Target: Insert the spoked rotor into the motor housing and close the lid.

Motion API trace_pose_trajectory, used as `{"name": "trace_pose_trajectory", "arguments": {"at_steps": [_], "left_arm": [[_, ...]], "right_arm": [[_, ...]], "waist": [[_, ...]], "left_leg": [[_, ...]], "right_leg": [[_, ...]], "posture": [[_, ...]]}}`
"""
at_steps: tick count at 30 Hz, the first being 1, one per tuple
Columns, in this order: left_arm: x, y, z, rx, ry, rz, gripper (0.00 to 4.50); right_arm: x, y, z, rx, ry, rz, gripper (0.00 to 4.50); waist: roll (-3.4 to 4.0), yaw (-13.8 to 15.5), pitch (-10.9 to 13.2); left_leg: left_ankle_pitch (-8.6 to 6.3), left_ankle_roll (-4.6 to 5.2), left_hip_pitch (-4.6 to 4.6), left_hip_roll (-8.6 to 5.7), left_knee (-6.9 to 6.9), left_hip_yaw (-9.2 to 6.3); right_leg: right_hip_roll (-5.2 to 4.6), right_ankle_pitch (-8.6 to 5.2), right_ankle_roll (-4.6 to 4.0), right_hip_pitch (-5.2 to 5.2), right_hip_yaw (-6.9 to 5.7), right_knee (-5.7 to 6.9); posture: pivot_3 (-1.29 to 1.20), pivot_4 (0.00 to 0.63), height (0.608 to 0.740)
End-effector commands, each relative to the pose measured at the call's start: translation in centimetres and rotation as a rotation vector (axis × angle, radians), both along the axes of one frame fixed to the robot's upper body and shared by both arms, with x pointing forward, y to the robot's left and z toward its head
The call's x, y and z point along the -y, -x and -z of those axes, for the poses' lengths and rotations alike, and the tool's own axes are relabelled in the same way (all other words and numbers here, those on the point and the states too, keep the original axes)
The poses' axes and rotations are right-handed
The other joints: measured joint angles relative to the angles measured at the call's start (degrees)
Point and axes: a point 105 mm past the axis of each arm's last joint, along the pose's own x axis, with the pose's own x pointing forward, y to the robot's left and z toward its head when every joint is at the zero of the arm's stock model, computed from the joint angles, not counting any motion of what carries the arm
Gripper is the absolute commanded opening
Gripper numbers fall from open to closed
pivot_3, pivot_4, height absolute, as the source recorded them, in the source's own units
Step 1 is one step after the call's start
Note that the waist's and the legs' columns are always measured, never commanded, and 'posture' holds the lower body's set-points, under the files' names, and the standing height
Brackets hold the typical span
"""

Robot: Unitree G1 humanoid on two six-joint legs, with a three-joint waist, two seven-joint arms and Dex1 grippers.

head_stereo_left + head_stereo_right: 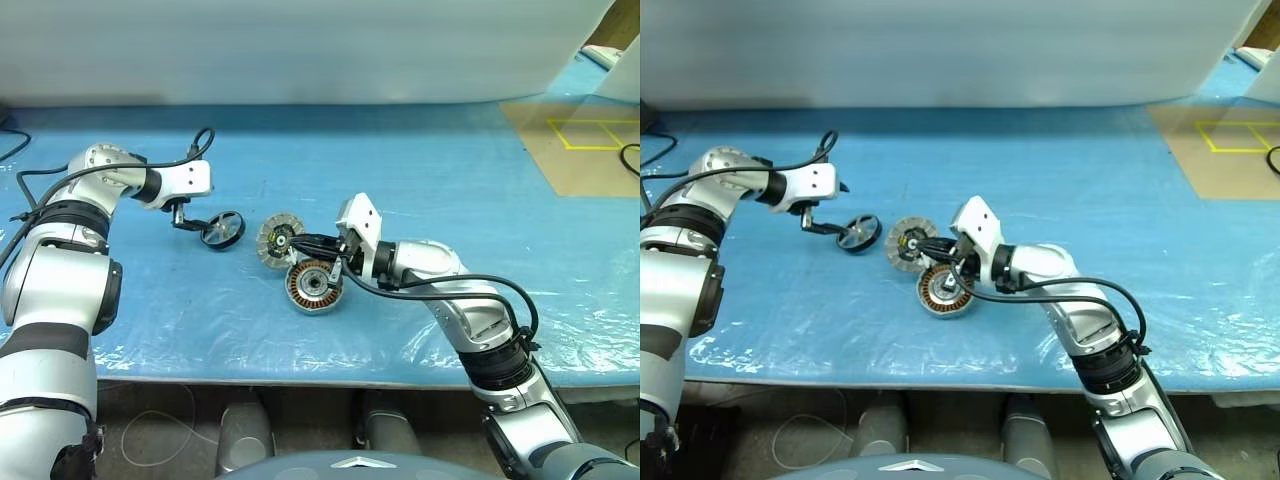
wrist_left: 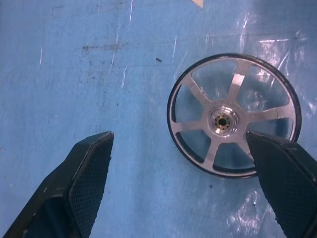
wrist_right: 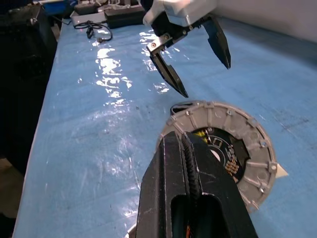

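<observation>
A blue plastic-covered table [image 1: 420, 180] is carrying everything. Beside the round silver copper-wound motor housing [image 1: 314, 286], the ribbed silver lid [image 1: 276, 240] is lying just behind, seemingly touching it. The right gripper [image 1: 303, 243], fingers pressed together, is hovering over both. Farther left of the housing, the dark spoked rotor [image 1: 222, 230] is lying flat, directly under the spread left gripper [image 1: 190, 222], the nearer one.

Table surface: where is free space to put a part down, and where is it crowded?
Free: the blue table behind the parts and right of the right gripper. Crowded: the centre, where the spoked rotor, lid and motor housing sit close together.
</observation>
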Motion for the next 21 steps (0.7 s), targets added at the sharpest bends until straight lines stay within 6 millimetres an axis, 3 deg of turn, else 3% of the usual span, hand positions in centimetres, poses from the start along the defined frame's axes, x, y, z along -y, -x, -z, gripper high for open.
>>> {"name": "trace_pose_trajectory", "arguments": {"at_steps": [1,10,13,15,21], "left_arm": [[-0.6,0.0,-0.6,0.03,-0.019,-0.004,4.5],[0.0,0.0,0.7,0.018,-0.023,0.012,4.5],[0.1,0.0,0.7,0.014,-0.021,0.011,3.93],[0.2,0.0,0.8,0.002,-0.018,0.01,3.23],[1.0,-0.1,1.3,-0.013,-0.024,0.025,3.23]], "right_arm": [[-0.6,1.1,-0.9,0.026,-0.03,-0.03,0.03],[-0.1,0.7,-0.8,0.027,-0.029,-0.003,0.03],[0.0,0.7,-0.7,0.024,-0.029,0.003,0.0],[0.0,0.8,-0.7,0.023,-0.031,0.006,0.0],[0.2,0.8,-0.7,0.022,-0.033,0.02,0.0]], "waist": [[0.0,0.1,0.0],[-0.01,0.0,0.0],[-0.01,0.0,0.0],[-0.01,0.0,0.0],[-0.01,0.0,0.0]], "left_leg": [[0.0,0.0,0.0,0.0,0.0,0.0],[0.0,-0.01,0.01,0.0,0.0,0.0],[0.0,-0.01,0.0,0.0,0.0,0.0],[0.0,-0.01,0.0,0.0,0.0,0.0],[-0.01,-0.01,0.01,0.0,0.0,-0.01]], "right_leg": [[0.0,0.0,0.0,0.0,0.0,-0.01],[0.0,0.0,0.0,0.0,0.0,0.01],[0.0,0.01,0.01,0.0,0.0,0.0],[0.0,0.01,0.02,0.0,0.0,0.0],[0.0,0.01,0.02,0.0,0.0,0.01]], "posture": [[0.0,0.15,0.74],[0.0,0.15,0.74],[0.0,0.15,0.74],[0.0,0.15,0.74],[0.0,0.15,0.74]]}}
